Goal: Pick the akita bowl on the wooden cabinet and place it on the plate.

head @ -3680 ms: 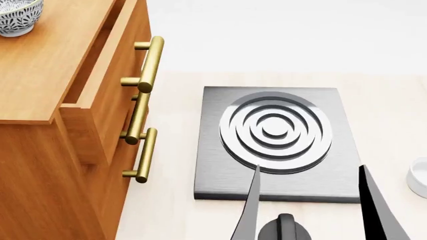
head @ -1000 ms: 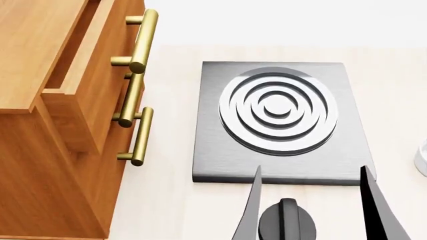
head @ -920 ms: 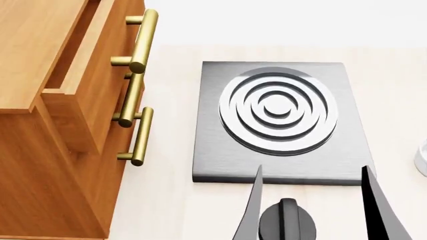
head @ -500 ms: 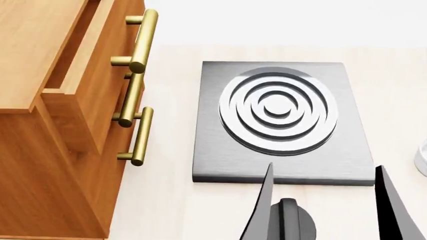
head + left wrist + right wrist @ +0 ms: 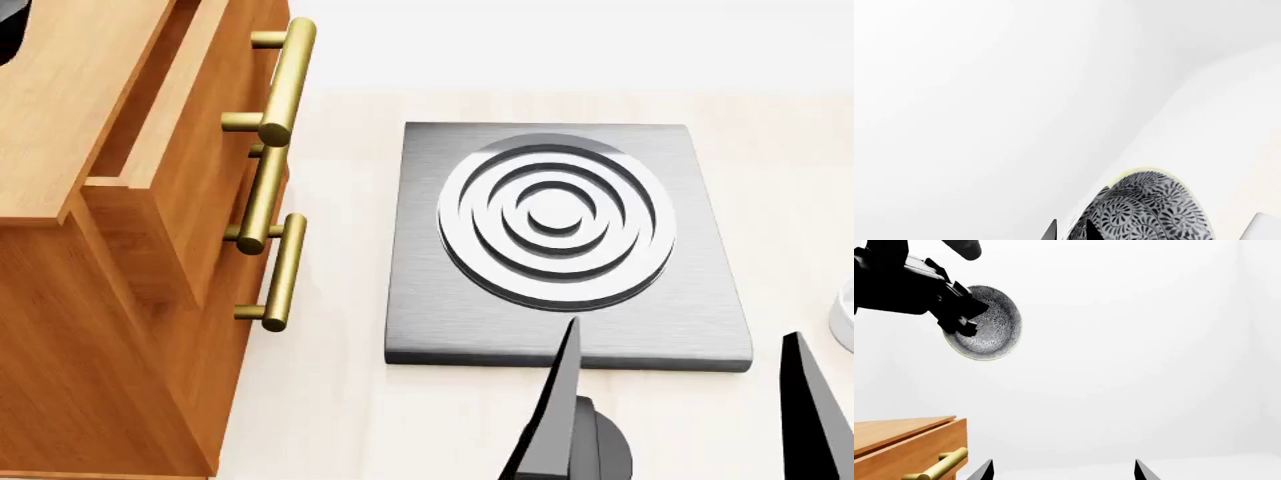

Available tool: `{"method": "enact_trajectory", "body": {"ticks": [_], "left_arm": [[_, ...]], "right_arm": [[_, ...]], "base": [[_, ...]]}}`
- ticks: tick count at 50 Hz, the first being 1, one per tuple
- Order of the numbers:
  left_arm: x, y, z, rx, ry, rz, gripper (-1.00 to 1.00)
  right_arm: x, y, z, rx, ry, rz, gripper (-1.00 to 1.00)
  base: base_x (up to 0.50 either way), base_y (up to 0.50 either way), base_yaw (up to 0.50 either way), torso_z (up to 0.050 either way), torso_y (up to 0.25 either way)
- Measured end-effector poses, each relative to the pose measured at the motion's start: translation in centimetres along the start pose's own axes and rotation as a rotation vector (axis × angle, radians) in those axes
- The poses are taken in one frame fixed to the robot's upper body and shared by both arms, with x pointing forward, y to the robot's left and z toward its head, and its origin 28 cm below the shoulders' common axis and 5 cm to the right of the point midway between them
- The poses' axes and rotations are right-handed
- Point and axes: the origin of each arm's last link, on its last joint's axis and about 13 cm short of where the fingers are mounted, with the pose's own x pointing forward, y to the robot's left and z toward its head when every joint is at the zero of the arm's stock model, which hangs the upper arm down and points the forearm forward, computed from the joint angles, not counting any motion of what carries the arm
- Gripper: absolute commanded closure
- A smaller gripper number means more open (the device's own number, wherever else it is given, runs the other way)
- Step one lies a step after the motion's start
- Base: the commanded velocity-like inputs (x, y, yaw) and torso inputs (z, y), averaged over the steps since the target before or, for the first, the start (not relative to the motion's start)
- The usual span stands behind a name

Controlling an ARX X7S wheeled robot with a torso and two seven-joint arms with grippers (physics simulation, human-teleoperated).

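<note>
A: Where is the bowl?

B: In the right wrist view the bowl (image 5: pixel 987 322) hangs in the air, well above the cabinet (image 5: pixel 904 442), pinched at its rim by the left hand (image 5: pixel 961 315) and tipped on its side. The right hand (image 5: pixel 681 410) is spread wide with nothing in it, between 4 and 5 o'clock in the head view, just short of the burner plate (image 5: pixel 561 225).

A: What could go wrong?

B: The grip is on the rim only and the bowl is tilted, so I judge it could slip or swing out. The plate isn't visible in any view, so the drop spot is unknown.

A: Room to move?

B: Open air surrounds the bowl. Lower down, the cabinet edge and brass handles (image 5: pixel 274 85) jut toward 3 o'clock over the bench (image 5: pixel 334 420).
</note>
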Motion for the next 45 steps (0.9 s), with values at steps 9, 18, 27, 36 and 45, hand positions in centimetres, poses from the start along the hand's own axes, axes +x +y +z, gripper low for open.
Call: {"method": "enact_trajectory", "body": {"ticks": [9,18,27,36,45], "left_arm": [[-0.1,-1.7,-0.7,0.058,-0.053,-0.076,1.00],[-0.3,-2.7,-1.7,0.090,-0.096,-0.126,1.00],[-0.4,-3.1,-2.4,0.103,-0.150,-0.159,1.00],[-0.5,-3.1,-2.9,0.100,-0.224,-0.153,1.00],[-0.8,-3.6,-3.3,0.101,-0.276,-0.174,1.00]], "right_arm": [[0.0,0.0,0.1,0.008,0.006,-0.001,-1.00],[0.0,0.0,0.2,0.011,0.009,-0.002,-1.00],[0.0,0.0,0.2,0.011,0.013,-0.004,-1.00],[0.0,0.0,0.2,0.008,0.014,-0.007,-1.00],[0.0,-0.1,0.3,0.007,0.015,-0.006,-1.00]], "base": [[0.00,0.00,0.00,0.000,0.000],[0.00,0.00,0.00,0.000,0.000],[0.00,0.00,0.00,0.000,0.000],[0.00,0.00,0.00,0.000,0.000],[0.00,0.00,0.00,0.000,0.000]]}}
